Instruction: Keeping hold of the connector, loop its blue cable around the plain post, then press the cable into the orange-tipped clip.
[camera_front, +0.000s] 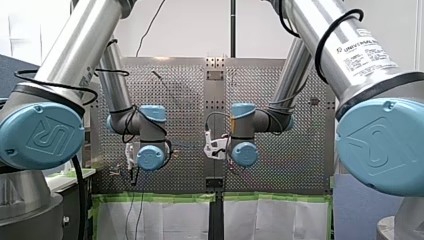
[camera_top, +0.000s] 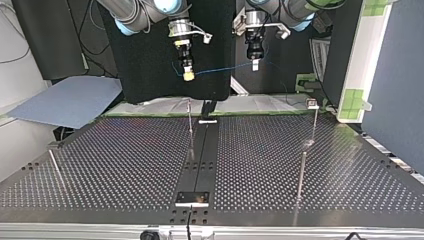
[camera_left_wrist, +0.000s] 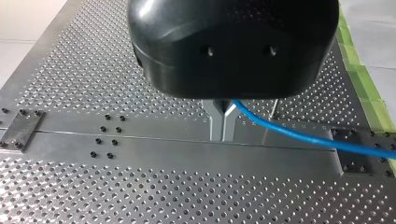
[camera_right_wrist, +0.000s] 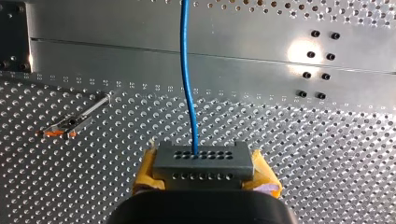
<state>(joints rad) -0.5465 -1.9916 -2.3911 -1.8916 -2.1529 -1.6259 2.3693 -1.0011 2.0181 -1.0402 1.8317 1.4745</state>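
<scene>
In the top view, at your left, the right end effector (camera_top: 188, 75) hangs above the perforated metal counter (camera_top: 125, 160). Its wrist view shows you yellow pads (camera_right_wrist: 144, 175) clamped on either side of the grey rectangular multi-hole connector (camera_right_wrist: 203, 161). From there the thin blue cable (camera_top: 225, 69) runs rightward in mid-air to the left end effector (camera_top: 255, 64), whose metal fingers (camera_left_wrist: 215, 123) are pinched together on it. In the right wrist view you can spot the slim orange-tipped metal clip (camera_right_wrist: 70, 123) on the counter, apart from the cable
</scene>
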